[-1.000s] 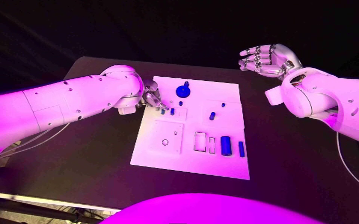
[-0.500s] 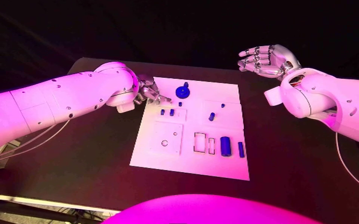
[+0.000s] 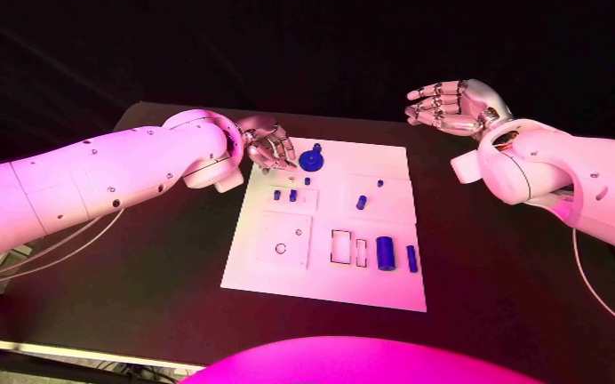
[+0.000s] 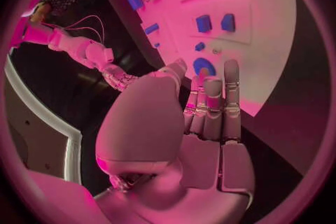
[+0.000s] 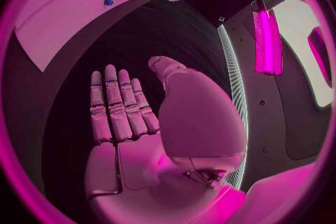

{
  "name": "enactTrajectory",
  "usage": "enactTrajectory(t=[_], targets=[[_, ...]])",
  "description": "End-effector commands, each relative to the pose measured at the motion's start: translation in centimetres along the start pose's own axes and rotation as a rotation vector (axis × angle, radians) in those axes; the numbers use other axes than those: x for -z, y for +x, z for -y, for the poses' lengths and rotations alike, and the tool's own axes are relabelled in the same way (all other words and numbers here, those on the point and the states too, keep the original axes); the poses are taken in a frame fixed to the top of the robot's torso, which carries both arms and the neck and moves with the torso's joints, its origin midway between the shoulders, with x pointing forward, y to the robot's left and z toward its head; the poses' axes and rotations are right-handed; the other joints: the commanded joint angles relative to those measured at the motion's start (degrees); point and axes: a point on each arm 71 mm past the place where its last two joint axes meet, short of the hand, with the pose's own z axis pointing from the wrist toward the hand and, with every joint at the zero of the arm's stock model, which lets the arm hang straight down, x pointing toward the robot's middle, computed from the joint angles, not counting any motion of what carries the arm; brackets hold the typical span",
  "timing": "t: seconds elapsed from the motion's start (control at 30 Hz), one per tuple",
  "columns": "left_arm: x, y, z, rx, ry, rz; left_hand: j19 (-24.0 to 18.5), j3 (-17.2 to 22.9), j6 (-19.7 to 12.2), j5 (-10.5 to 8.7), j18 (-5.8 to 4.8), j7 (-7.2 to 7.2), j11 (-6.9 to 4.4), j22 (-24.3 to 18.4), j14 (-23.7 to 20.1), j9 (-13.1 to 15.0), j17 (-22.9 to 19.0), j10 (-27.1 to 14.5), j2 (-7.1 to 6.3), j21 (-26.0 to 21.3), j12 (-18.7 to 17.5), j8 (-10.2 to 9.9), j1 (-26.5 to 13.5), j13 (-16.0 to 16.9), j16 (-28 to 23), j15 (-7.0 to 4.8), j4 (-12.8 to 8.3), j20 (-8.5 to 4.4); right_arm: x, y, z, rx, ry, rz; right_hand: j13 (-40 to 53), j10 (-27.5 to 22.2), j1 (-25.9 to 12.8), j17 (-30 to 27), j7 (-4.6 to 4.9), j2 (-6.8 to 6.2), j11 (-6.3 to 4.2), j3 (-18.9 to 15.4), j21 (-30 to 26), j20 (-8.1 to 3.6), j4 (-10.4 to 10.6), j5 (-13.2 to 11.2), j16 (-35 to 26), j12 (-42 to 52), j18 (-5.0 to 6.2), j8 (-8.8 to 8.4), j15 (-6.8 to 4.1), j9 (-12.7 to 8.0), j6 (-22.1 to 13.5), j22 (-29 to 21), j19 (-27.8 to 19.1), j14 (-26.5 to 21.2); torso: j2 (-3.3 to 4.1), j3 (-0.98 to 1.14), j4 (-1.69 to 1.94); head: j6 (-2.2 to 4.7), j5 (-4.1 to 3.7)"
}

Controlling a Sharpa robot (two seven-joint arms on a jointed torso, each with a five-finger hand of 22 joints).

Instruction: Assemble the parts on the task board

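White task board (image 3: 321, 264) — left hand (image 3: 270, 147) hovers, fingers apart, holding nothing.

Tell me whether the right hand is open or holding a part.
Open. The right hand shows a bare palm with fingers extended and nothing between them, hovering off the task board.

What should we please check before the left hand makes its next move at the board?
1. Left hand empty: ok, fingers apart in its wrist view, nothing held.
2. Left hand near the round blue part: ok, beside it, not touching.
3. Right hand off the white board: ok, beyond its far right corner.
4. Two small blue pegs standing upright: cannot tell.
5. Long blue cylinder on the board: ok.
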Motion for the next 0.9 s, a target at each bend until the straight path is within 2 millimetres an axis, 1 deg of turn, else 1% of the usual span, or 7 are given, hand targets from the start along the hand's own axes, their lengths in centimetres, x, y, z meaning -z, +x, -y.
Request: enactTrajectory(t=[0.03,0.07,0.2,0.37,0.47,0.67,0.9], targets=[[0.0,0.1,1.9,-0.138,0.246,0.111,-1.4,4.73,0.52,0.09,0.66,0.14,0.36,0.25,-4.38,-2.34,-5.4,-1.5,-2.59,-0.46,-2.24,0.25,1.29,-2.85,-2.41,0.4,-0.63,0.12,0.0,0.1,-0.2,0.002,-0.023,-0.009,-0.05,0.87,0.91,-0.41,3.82,0.22,-0.56,0.74,-0.05,-0.18,-0.96,-1.63,-0.44,-0.27,0.77,0.18,0.1,-0.13,1.26,-0.74,-0.21,0.37,0.0,-0.01,-0.01,0.09,-0.16],[-0.1,0.3,2.0,-0.158,0.262,0.116,-1.48,5.37,0.48,0.06,0.68,0.15,0.42,0.39,-4.45,-2.76,-5.62,-1.62,-3.02,-0.34,-2.57,0.18,1.45,-3.31,-2.31,0.42,-0.86,0.15,0.0,0.1,-0.2,0.003,-0.025,-0.009,-0.08,1.33,1.08,-0.61,3.59,0.21,-0.73,1.2,-0.03,-0.21,-1.28,-2.52,-0.53,-0.34,0.78,0.17,0.04,-0.21,1.7,-1.06,-0.12,0.4,0.0,-0.01,-0.01,0.09,-0.16],[-0.6,1.3,2.2,-0.258,0.304,0.108,-1.95,7.36,1.03,0.0,0.67,-0.52,0.76,0.98,-4.87,-4.7,-6.58,-2.1,-4.46,0.09,-4.03,-0.41,1.09,-5.22,-2.0,0.68,-1.49,0.31,0.0,0.1,-0.2,0.009,-0.03,-0.013,-0.14,2.25,1.54,-1.05,3.06,-0.1,-1.12,2.45,0.0,-0.28,-2.17,-3.35,-0.69,-0.92,0.81,-0.03,-0.13,-0.44,2.64,-1.8,0.14,0.57,-0.01,-0.04,0.01,0.1,-0.26],[-1.4,2.5,1.9,-0.361,0.304,0.066,-2.5,8.18,2.26,-0.07,0.69,-0.45,1.01,1.31,-5.34,-6.11,-7.37,-2.12,-5.17,0.18,-5.01,-0.78,0.85,-6.62,-1.7,0.91,-2.4,0.56,0.0,0.2,-0.3,0.011,-0.033,-0.016,-0.16,2.58,1.56,-1.19,3.0,-0.24,-1.2,2.92,0.01,-0.31,-2.41,-3.5,-0.7,-1.23,0.82,-0.14,-0.2,-0.54,2.96,-2.07,0.26,0.71,0.03,-0.06,-0.01,0.18,-0.38],[-1.8,3.0,1.8,-0.405,0.289,0.041,-2.55,8.11,2.44,-0.07,0.69,-0.5,1.03,1.44,-5.26,-6.47,-7.52,-2.15,-5.37,0.3,-5.29,-0.95,0.77,-6.96,-1.46,0.93,-2.76,0.59,0.0,0.2,-0.3,0.012,-0.035,-0.017,-0.17,2.65,1.07,-1.46,3.25,-0.39,-1.01,3.37,0.02,-0.3,-2.51,-4.46,-0.82,-1.96,0.8,-0.57,-0.11,-0.79,3.07,-2.52,0.45,0.77,0.05,-0.05,-0.08,0.16,-0.34],[-2.5,3.4,1.6,-0.478,0.253,0.022,-2.68,7.88,3.13,-0.08,0.72,-0.87,0.93,1.65,-4.9,-7.29,-7.85,-1.79,-5.36,0.42,-5.67,-1.27,0.1,-7.65,-0.69,0.89,-3.26,0.64,0.0,0.3,-0.3,0.012,-0.037,-0.018,-0.18,2.65,0.86,-1.6,3.41,-0.43,-0.91,3.55,0.02,-0.29,-2.58,-4.82,-0.91,-2.29,0.79,-0.79,-0.07,-0.91,3.08,-2.74,0.51,0.75,0.0,0.01,0.08,0.12,-0.52],[-3.1,3.6,1.2,-0.511,0.209,-0.02,-2.64,8.1,4.49,-0.05,0.72,-1.28,0.89,1.91,-4.73,-8.54,-8.6,-1.96,-5.4,0.59,-6.96,-1.85,-1.12,-8.96,0.22,0.87,-3.66,0.67,0.0,0.4,-0.4,0.011,-0.038,-0.022,-0.18,2.64,0.81,-1.64,3.44,-0.41,-0.88,3.61,0.02,-0.28,-2.59,-4.85,-0.94,-2.38,0.78,-0.83,-0.05,-0.93,3.1,-2.8,0.53,0.73,-0.01,0.03,-0.04,0.0,-0.38]])
